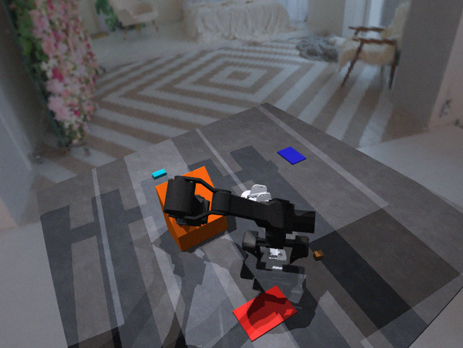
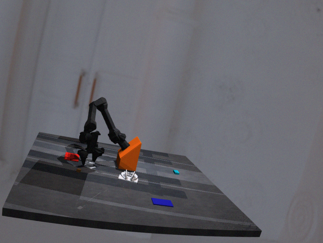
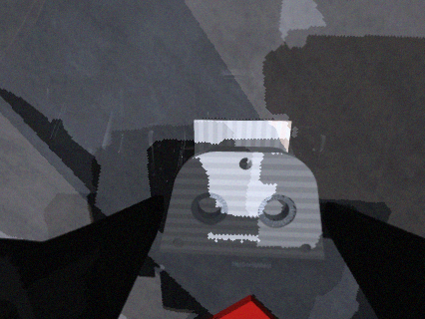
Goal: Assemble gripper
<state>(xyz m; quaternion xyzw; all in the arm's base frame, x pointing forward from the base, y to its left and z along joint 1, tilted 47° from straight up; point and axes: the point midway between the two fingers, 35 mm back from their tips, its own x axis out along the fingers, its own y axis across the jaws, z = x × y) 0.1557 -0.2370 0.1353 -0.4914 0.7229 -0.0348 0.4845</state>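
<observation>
The grey-white housing plate (image 1: pixel 277 255) (image 2: pixel 90 164) (image 3: pixel 239 186) lies below my gripper (image 1: pixel 276 263) (image 2: pixel 88 163) (image 3: pixel 241 205). Its two ring-edged round holes and one small hole show in the wrist view, with a pale tab along its far side. My gripper is open, one finger to each side of the plate, and holds nothing. The white gripper base (image 1: pixel 245 194) (image 2: pixel 121 177) stands beside the orange block, with both white jaws on it, one jaw (image 1: pixel 258 188) behind the other jaw (image 1: pixel 263 196) in the top view. The pins are hidden, and the gear teeth are too small to judge.
An orange wedge block (image 1: pixel 204 234) (image 2: pixel 132 158) stands at the arm's foot. A red plate (image 1: pixel 262 320) (image 2: pixel 69 156) (image 3: pixel 245 311) and a small brown cube (image 1: pixel 318 255) (image 2: pixel 78 170) lie near the gripper. A blue plate (image 1: pixel 291 155) (image 2: pixel 162 202) and a cyan block (image 1: pixel 158 173) (image 2: pixel 176 172) lie farther away.
</observation>
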